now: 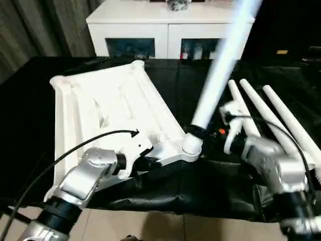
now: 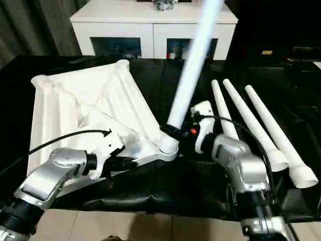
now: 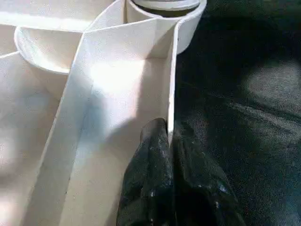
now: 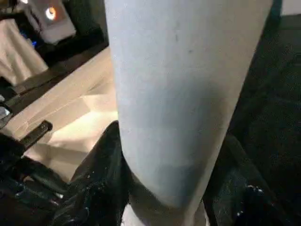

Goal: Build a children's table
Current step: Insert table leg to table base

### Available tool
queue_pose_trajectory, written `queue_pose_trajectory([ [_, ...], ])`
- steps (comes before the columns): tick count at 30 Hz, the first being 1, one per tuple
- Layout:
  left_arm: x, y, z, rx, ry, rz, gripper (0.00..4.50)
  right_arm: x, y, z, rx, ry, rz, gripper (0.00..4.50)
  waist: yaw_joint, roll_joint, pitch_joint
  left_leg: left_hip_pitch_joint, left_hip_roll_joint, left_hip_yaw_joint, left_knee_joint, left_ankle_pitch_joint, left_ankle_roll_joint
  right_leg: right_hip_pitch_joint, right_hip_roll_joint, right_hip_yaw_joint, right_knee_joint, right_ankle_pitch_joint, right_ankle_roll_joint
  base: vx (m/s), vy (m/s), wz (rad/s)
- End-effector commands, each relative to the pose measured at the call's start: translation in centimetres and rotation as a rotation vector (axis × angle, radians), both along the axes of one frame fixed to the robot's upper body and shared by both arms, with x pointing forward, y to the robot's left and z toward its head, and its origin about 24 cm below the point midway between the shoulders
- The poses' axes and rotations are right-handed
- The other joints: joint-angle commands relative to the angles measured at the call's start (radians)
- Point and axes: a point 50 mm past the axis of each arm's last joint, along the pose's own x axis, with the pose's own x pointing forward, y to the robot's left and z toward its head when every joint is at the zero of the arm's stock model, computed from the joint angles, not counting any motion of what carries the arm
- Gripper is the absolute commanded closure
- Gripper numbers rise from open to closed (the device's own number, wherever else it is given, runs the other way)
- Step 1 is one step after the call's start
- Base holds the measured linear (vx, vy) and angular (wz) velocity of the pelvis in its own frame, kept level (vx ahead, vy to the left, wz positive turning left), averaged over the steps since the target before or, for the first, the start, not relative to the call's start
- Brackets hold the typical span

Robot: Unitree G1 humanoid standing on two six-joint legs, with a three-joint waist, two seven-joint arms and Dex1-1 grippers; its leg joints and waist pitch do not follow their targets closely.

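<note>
Worktop (image 2: 241,65): black-covered, spans mid-frame; tiled floor along bottom edge. White cabinet (image 2: 150,30) with dark glass doors, top centre; grey curtain upper left.
Tabletop (image 2: 80,100): white, underside up, left of centre.
Leg (image 2: 193,65): upright, tilted, foot in the near corner socket (image 2: 169,144).
Three spare legs (image 2: 261,125): lying right of centre.
Left gripper (image 3: 164,179): pinching the tabletop's rim.
Right gripper (image 4: 169,188): clamped round the leg's base.
</note>
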Motion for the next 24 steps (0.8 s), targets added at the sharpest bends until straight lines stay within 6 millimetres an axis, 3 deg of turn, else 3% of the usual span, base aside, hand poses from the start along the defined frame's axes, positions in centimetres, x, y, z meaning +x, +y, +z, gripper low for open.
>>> queue_pose_trajectory([
  [1,0.8,0.2,0.7,-0.029,-0.032,0.051,4.5,-0.9,-0.2,-1.9,-0.03,0.068,-0.03,2.65,-0.004,0.016,-0.052,0.032,0.062,-0.045,-0.091,-0.302,-0.044,0.017,-0.088,0.046,-0.091,-0.278,-0.183,0.0,0.0,0.0],
  [2,0.9,0.1,0.7,-0.03,-0.03,0.052,4.5,-1.2,-0.1,-2.1,-0.039,0.061,-0.036,2.65,-0.012,0.008,-0.051,0.035,0.062,-0.046,-0.096,-0.343,-0.056,0.015,-0.082,0.044,-0.098,-0.281,-0.172,0.0,0.0,0.0],
  [3,0.9,0.1,0.7,-0.03,-0.03,0.052,4.5,-1.2,-0.1,-2.1,-0.039,0.061,-0.036,2.65,-0.012,0.005,-0.053,0.034,0.061,-0.046,-0.095,-0.339,-0.055,0.017,-0.082,0.044,-0.097,-0.276,-0.172,0.0,0.0,0.0],
  [4,1.0,0.1,0.6,-0.031,-0.028,0.051,4.5,-1.6,0.0,-2.6,-0.07,0.06,-0.028,2.65,-0.014,0.012,-0.053,0.031,0.059,-0.045,-0.094,-0.334,-0.047,0.018,-0.084,0.045,-0.097,-0.274,-0.172,0.0,0.0,0.0],
  [7,1.1,0.0,0.7,-0.026,-0.032,0.048,4.5,-2.1,0.4,-3.2,-0.156,0.05,0.009,2.65,-0.013,0.013,-0.054,0.029,0.059,-0.045,-0.094,-0.307,-0.037,0.018,-0.084,0.045,-0.098,-0.272,-0.164,0.0,0.0,0.0],
  [8,1.2,-0.1,0.7,-0.026,-0.033,0.046,4.5,-2.3,0.6,-3.2,-0.178,0.046,0.024,2.65,-0.014,0.019,-0.052,0.031,0.058,-0.044,-0.094,-0.32,-0.035,0.015,-0.084,0.044,-0.103,-0.303,-0.159,0.0,0.0,0.0],
  [11,1.2,-0.1,0.6,-0.025,-0.034,0.041,4.5,-2.4,1.0,-3.2,-0.246,0.03,0.065,2.65,-0.014,0.013,-0.051,0.03,0.06,-0.047,-0.096,-0.332,-0.035,0.014,-0.085,0.045,-0.105,-0.343,-0.148,0.0,0.0,0.0],
  [12,1.2,-0.1,0.6,-0.022,-0.035,0.038,4.5,-2.3,1.1,-3.2,-0.265,0.026,0.077,2.65,-0.015,0.016,-0.052,0.032,0.061,-0.047,-0.097,-0.34,-0.039,0.011,-0.084,0.046,-0.105,-0.347,-0.147,0.0,0.0,0.0],
  [13,1.1,-0.1,0.6,-0.018,-0.037,0.035,4.5,-2.1,1.2,-3.2,-0.288,0.025,0.094,2.65,-0.018,0.0,-0.051,0.031,0.061,-0.046,-0.098,-0.34,-0.038,0.013,-0.083,0.046,-0.106,-0.345,-0.147,0.0,0.0,0.0],
  [14,1.1,-0.1,0.6,-0.018,-0.038,0.034,4.5,-2.0,1.2,-3.1,-0.294,0.025,0.098,2.65,-0.016,0.011,-0.052,0.032,0.061,-0.047,-0.098,-0.34,-0.038,0.011,-0.085,0.047,-0.104,-0.345,-0.149,0.0,0.0,0.0],
  [15,1.1,-0.1,0.6,-0.018,-0.038,0.033,4.5,-2.0,1.2,-3.1,-0.296,0.025,0.1,2.65,-0.018,0.011,-0.051,0.032,0.061,-0.047,-0.098,-0.346,-0.038,0.01,-0.085,0.046,-0.105,-0.351,-0.148,0.0,0.0,0.0],
  [16,1.0,-0.2,0.6,-0.018,-0.043,0.028,4.5,-1.7,1.2,-2.9,-0.31,0.021,0.109,2.65,-0.021,-0.008,-0.051,0.031,0.061,-0.045,-0.099,-0.345,-0.035,0.012,-0.084,0.047,-0.108,-0.354,-0.146,0.0,0.0,0.0],
  [17,1.0,-0.2,0.6,-0.015,-0.05,0.022,4.5,-1.5,1.3,-2.8,-0.311,0.022,0.113,2.65,-0.018,0.001,-0.052,0.031,0.061,-0.047,-0.099,-0.341,-0.035,0.011,-0.086,0.047,-0.105,-0.354,-0.148,0.0,0.0,0.0],
  [18,0.9,-0.2,0.7,-0.013,-0.059,0.009,4.5,-1.2,1.3,-2.6,-0.312,0.023,0.12,2.65,-0.024,-0.014,-0.05,0.027,0.061,-0.047,-0.1,-0.343,-0.031,0.013,-0.085,0.047,-0.106,-0.359,-0.148,0.0,0.0,0.0],
  [19,0.8,-0.2,0.7,-0.01,-0.064,-0.003,4.5,-1.0,1.3,-2.4,-0.315,0.027,0.129,2.65,-0.023,-0.006,-0.05,0.032,0.062,-0.048,-0.101,-0.353,-0.033,0.008,-0.086,0.047,-0.107,-0.372,-0.147,0.0,0.0,0.0],
  [21,0.6,-0.2,0.6,-0.005,-0.072,-0.026,4.5,-0.5,1.4,-2.1,-0.315,0.045,0.152,2.65,-0.029,-0.01,-0.049,0.027,0.061,-0.05,-0.103,-0.354,-0.035,0.013,-0.087,0.046,-0.105,-0.375,-0.149,0.0,0.0,0.0],
  [22,0.5,-0.2,0.6,-0.003,-0.072,-0.033,4.5,-0.4,1.4,-2.0,-0.316,0.054,0.167,2.65,-0.029,-0.019,-0.049,0.028,0.061,-0.049,-0.1,-0.349,-0.029,0.011,-0.089,0.047,-0.105,-0.382,-0.15,0.0,0.0,0.0],
  [23,0.4,-0.2,0.6,-0.001,-0.072,-0.036,4.5,-0.3,1.4,-1.9,-0.318,0.06,0.18,2.65,-0.031,-0.015,-0.047,0.028,0.062,-0.048,-0.101,-0.349,-0.029,0.01,-0.089,0.047,-0.108,-0.392,-0.15,0.0,0.0,0.0],
  [24,0.3,-0.2,0.6,0.006,-0.074,-0.042,4.5,-0.2,1.4,-1.9,-0.319,0.07,0.198,2.65,-0.031,-0.022,-0.048,0.028,0.062,-0.047,-0.1,-0.343,-0.028,0.011,-0.089,0.048,-0.109,-0.389,-0.149,0.0,0.0,0.0],
])
